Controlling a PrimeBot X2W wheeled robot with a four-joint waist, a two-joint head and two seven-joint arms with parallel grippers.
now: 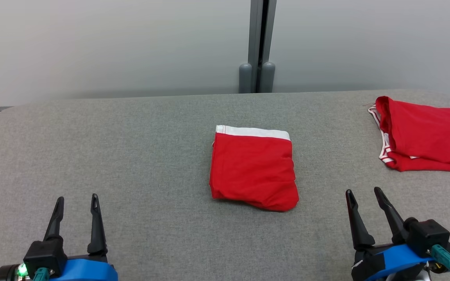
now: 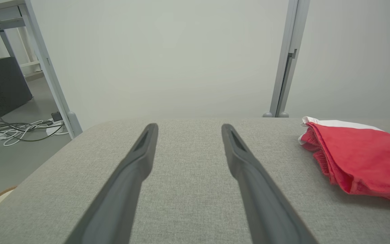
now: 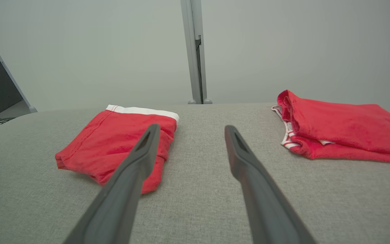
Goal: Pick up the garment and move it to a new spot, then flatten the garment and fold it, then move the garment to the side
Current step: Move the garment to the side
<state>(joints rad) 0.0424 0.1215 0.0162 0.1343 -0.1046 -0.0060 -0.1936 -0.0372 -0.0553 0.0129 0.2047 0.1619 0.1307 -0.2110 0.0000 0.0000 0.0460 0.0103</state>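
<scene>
Head view: folded red cloth garment with white waistband (image 1: 253, 171) mid-frame; second red garment (image 1: 430, 134) right edge.
Left wrist view: floor cables (image 2: 19, 128) left edge.
Left tool (image 1: 77, 197), right tool (image 1: 363, 191): released.

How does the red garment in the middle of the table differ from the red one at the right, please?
The middle garment has a white band along its far edge; the right garment has striped red-and-white trim at its left edge. The middle garment is a compact bundle; the right garment spreads wider, past the head view's edge. Both are red, folded, on the table.
</scene>
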